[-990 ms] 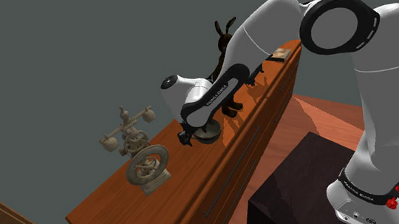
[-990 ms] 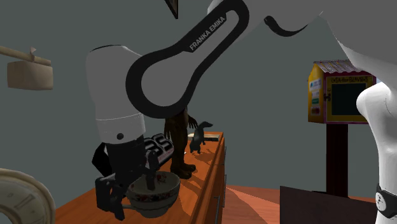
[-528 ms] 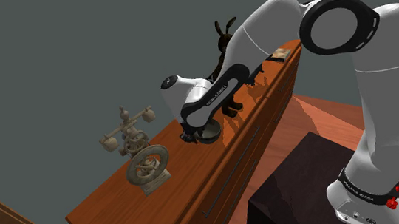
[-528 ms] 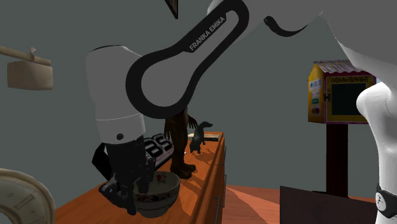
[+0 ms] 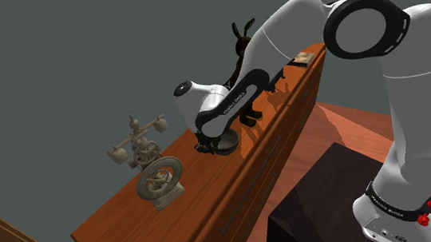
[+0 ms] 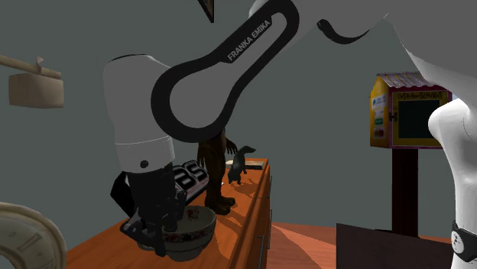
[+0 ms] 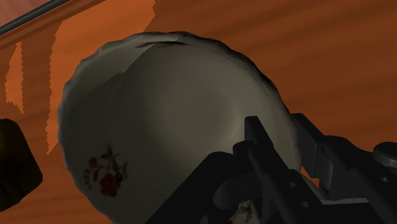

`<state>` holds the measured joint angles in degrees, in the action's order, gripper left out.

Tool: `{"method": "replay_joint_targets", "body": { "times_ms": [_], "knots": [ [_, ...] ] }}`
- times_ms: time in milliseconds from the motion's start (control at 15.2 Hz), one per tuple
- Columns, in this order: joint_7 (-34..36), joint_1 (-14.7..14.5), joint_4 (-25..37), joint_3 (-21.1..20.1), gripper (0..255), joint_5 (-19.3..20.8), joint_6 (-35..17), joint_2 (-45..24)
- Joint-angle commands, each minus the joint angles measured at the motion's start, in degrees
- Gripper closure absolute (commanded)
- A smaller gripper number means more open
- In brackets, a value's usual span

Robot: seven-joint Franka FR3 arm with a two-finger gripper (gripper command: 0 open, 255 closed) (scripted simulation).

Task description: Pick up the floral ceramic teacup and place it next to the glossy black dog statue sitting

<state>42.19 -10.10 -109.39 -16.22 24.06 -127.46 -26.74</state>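
The teacup (image 7: 159,121) is a wide, pale, scalloped bowl with small red flowers inside. It stands on the wooden dresser top (image 5: 204,193). My gripper (image 7: 286,156) is shut on its rim, one finger inside the bowl and one outside. From the shoulder view the teacup (image 5: 226,144) sits under the gripper (image 5: 208,146). In the second exterior view the gripper (image 6: 162,233) clasps the side of the teacup (image 6: 195,228) nearer the camera. The dark rabbit statue (image 6: 215,172) sits just behind the cup; in the shoulder view the rabbit statue (image 5: 241,43) is partly hidden by my arm.
Two beige wheel-like ornaments (image 5: 160,182) (image 5: 137,142) stand on the dresser toward the shoulder view's left. Past the rabbit are the small black dog statue (image 6: 240,165) and a flat book (image 5: 306,57). A yellow birdhouse on a post (image 6: 403,111) stands off the dresser.
The fingers have closed from wide apart onto the teacup's rim. The arm and the cup have stayed where they were.
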Motion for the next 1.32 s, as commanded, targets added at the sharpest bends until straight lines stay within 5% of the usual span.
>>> {"method": "replay_joint_targets", "body": {
  "times_ms": [0,1254],
  "knots": [
    [-0.3,0.1,0.1,-0.1,255,-0.3,0.5,0.5],
    [-4.9,1.2,3.6,-2.1,255,-5.0,11.4,8.8]
  ]
}}
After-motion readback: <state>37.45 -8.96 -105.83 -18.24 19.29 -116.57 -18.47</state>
